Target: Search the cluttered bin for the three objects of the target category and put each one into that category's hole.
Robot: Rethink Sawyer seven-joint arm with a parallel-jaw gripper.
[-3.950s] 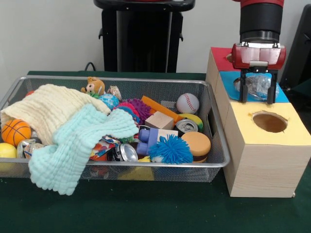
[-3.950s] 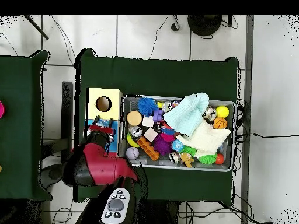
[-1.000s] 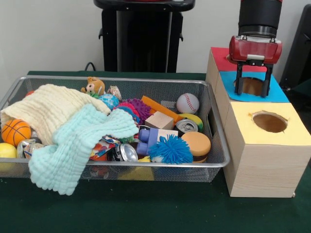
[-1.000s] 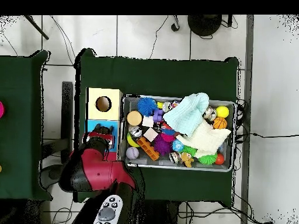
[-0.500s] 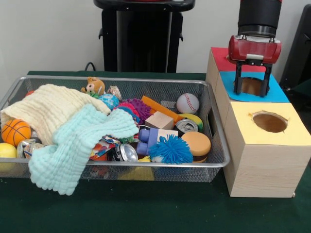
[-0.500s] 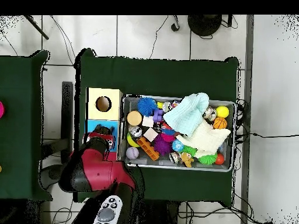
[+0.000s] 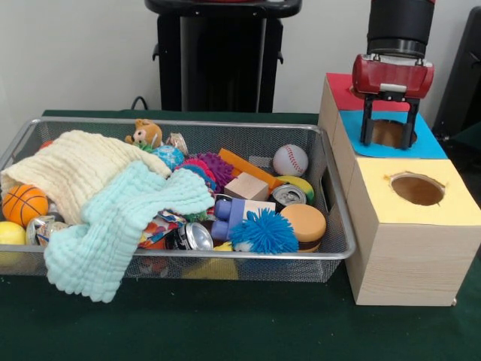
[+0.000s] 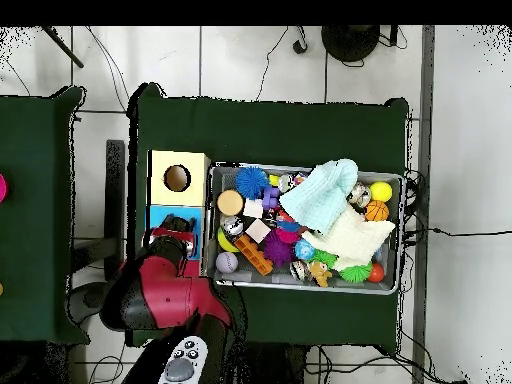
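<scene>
Pincer (image 7: 386,141) empty, fingers apart, above blue hole (image 7: 389,133). No bottle visible in bin (image 7: 225,254); likely under cloths (image 7: 113,203), 9 o'clock side. Bottles probably light, slick, crushable: grip mid-body.

Silver wire-mesh bin (image 7: 334,226), brim-full of toys and cloths, left of the holed boxes (image 7: 406,218).

Arm pose

Arm (image 7: 399,26) comes down at right, wrist tilted. Gripper (image 7: 388,139) points down, fingers (image 7: 367,124) apart w/ nothing between. Overhead: red arm (image 8: 165,295) bent near base, gripper (image 8: 178,226) partly hid
</scene>
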